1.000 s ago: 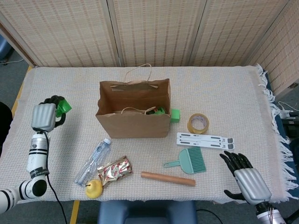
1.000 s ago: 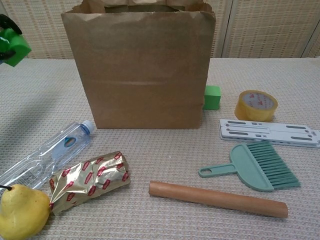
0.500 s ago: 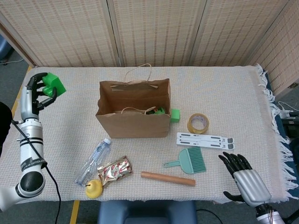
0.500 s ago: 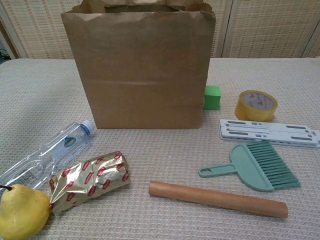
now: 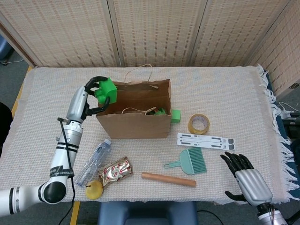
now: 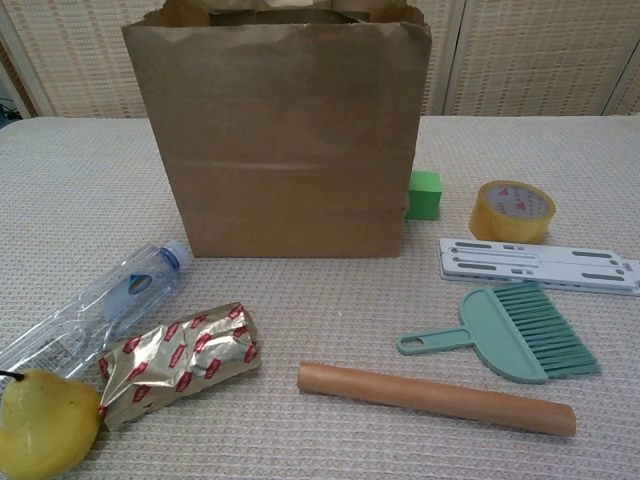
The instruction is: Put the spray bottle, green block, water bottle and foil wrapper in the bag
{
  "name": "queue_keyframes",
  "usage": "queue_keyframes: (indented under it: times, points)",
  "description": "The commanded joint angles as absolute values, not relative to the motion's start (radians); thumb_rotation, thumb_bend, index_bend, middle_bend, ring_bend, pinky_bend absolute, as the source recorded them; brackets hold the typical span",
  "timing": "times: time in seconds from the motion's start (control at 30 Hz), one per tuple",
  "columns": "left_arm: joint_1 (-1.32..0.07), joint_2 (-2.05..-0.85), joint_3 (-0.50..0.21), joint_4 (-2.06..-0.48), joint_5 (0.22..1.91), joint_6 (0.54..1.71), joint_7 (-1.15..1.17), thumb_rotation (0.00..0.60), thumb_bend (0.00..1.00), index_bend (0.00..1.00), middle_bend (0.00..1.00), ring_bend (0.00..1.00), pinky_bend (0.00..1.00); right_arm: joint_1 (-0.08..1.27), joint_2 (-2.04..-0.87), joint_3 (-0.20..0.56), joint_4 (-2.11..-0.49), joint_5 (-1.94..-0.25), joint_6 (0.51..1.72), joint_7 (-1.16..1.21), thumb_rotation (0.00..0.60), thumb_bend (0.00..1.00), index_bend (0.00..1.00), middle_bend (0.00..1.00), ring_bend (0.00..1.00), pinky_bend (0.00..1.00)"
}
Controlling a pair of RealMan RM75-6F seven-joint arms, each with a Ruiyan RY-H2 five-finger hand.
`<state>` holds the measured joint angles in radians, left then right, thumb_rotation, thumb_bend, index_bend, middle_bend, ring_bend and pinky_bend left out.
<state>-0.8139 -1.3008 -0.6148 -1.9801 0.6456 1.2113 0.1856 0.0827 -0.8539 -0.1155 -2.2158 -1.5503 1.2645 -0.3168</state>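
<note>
Head view: left hand (image 5: 91,96) holds a green block (image 5: 106,89) in curled dark fingers, raised at the upper-left corner of the brown paper bag (image 5: 133,123). The block sits just at the bag's left rim, so the open mouth lies to the right of it and below; judged, a short carry rightward over the rim and a release is what remains for this item. Something green already shows inside the bag near its right wall; what it is cannot be told. A second green cube (image 5: 176,116) rests on the cloth, touching the bag's right side. Water bottle (image 5: 93,161) lies in front of the bag's left corner, long axis running diagonally, cap toward the bag; clear, ribbed plastic. Foil wrapper (image 5: 115,171) lies just beside it, crinkled gold with red print. Both are far nearer the left hand. Right hand (image 5: 247,180) hovers over the near right of the table, holding nothing, dark fingers spread apart, well apart from all task items. Chest view: neither hand shows. Bag stands upright, creased kraft paper, rim ragged. Bottle and wrapper lie near left on the woven cloth, wrapper touching a yellow pear (image 6: 40,425).
</note>
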Motion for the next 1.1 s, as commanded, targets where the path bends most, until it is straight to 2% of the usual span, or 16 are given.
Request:
queue_keyframes:
  times: [0.03,0.2,0.27,0.3,0.33,0.4,0.47,0.6,0.9,1.1]
  points:
    - [-0.876,-1.357,-0.526,-1.876,0.744,1.179,0.254,0.6,0.63,0.61,0.61,0.52,0.68,0.083,-0.852,-0.116,-2.217,-1.552,1.264,-0.315,0.6,0.06,0.0,0.0,0.0,0.0]
    - [-0.934,-1.431,-0.486,-1.759,0.812,1.165,0.278,0.6,0.62,0.61,0.61,0.51,0.67,0.082,-0.847,-0.117,-2.218,-1.556,1.267,-0.309,0.6,0.06,0.0,0.0,0.0,0.0]
    - [-0.948,-1.45,-0.467,-1.726,0.856,1.171,0.293,0.6,0.59,0.57,0.57,0.47,0.62,0.081,-0.845,-0.116,-2.217,-1.556,1.27,-0.304,0.6,0.06,0.0,0.0,0.0,0.0]
    - [-0.952,-1.452,-0.457,-1.718,0.869,1.167,0.302,0.6,0.56,0.53,0.51,0.41,0.57,0.081,-0.844,-0.116,-2.217,-1.555,1.27,-0.303,0.6,0.06,0.0,0.0,0.0,0.0]
    - [-0.955,-1.449,-0.447,-1.715,0.874,1.157,0.313,0.6,0.5,0.42,0.39,0.29,0.45,0.081,-0.843,-0.115,-2.217,-1.553,1.27,-0.302,0.6,0.06,0.0,0.0,0.0,0.0]
    - [-0.961,-1.433,-0.433,-1.723,0.873,1.134,0.333,0.6,0.43,0.24,0.19,0.1,0.27,0.081,-0.842,-0.114,-2.215,-1.549,1.27,-0.301,0.6,0.06,0.0,0.0,0.0,0.0]
    - [-0.962,-1.418,-0.425,-1.731,0.87,1.122,0.347,0.6,0.41,0.16,0.12,0.04,0.2,0.081,-0.842,-0.114,-2.214,-1.547,1.27,-0.301,0.6,0.06,0.0,0.0,0.0,0.0]
    - [-0.956,-1.406,-0.42,-1.743,0.858,1.122,0.349,0.6,0.4,0.11,0.08,0.01,0.17,0.079,-0.842,-0.114,-2.213,-1.551,1.273,-0.3,0.6,0.06,0.0,0.0,0.0,0.0]
    - [-0.918,-1.361,-0.432,-1.792,0.851,1.143,0.297,0.6,0.4,0.1,0.08,0.01,0.18,0.075,-0.846,-0.117,-2.213,-1.56,1.277,-0.308,0.6,0.06,0.0,0.0,0.0,0.0]
    - [-0.838,-1.261,-0.45,-1.873,0.85,1.166,0.211,0.6,0.42,0.16,0.1,0.04,0.22,0.069,-0.844,-0.122,-2.211,-1.571,1.283,-0.304,0.6,0.06,0.0,0.0,0.0,0.0]
